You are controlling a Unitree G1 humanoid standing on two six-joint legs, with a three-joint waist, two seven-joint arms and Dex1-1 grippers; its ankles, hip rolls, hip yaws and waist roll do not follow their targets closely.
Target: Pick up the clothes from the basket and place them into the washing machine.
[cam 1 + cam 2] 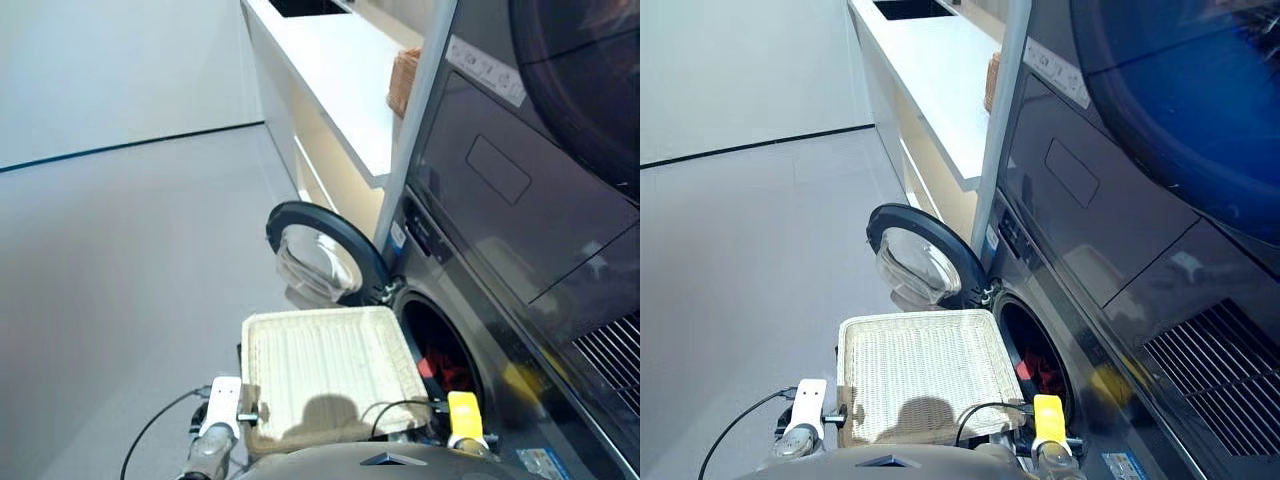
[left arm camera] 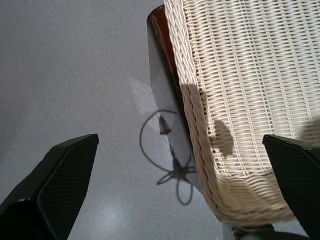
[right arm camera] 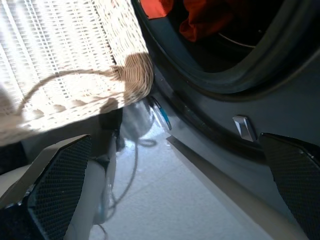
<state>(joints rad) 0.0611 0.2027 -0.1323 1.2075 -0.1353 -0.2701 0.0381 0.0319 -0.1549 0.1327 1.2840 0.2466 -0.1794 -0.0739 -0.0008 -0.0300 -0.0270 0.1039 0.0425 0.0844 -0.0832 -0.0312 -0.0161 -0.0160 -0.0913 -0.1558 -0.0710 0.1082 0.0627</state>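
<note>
Both grippers' jaws spread wide, grasping nothing. Wicker basket (image 1: 330, 375) lies bare; red clothes (image 1: 450, 368) sit just inside the washing machine (image 1: 1110, 300) opening. Risk: they spill forward or snag the porthole door (image 1: 925, 262).

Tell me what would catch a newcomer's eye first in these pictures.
The empty cream wicker basket in front of the robot stands out, right beside the open washing machine. Red clothes show inside its dark drum, and the round glass door is swung wide open beyond the basket. A white counter runs off behind.
</note>
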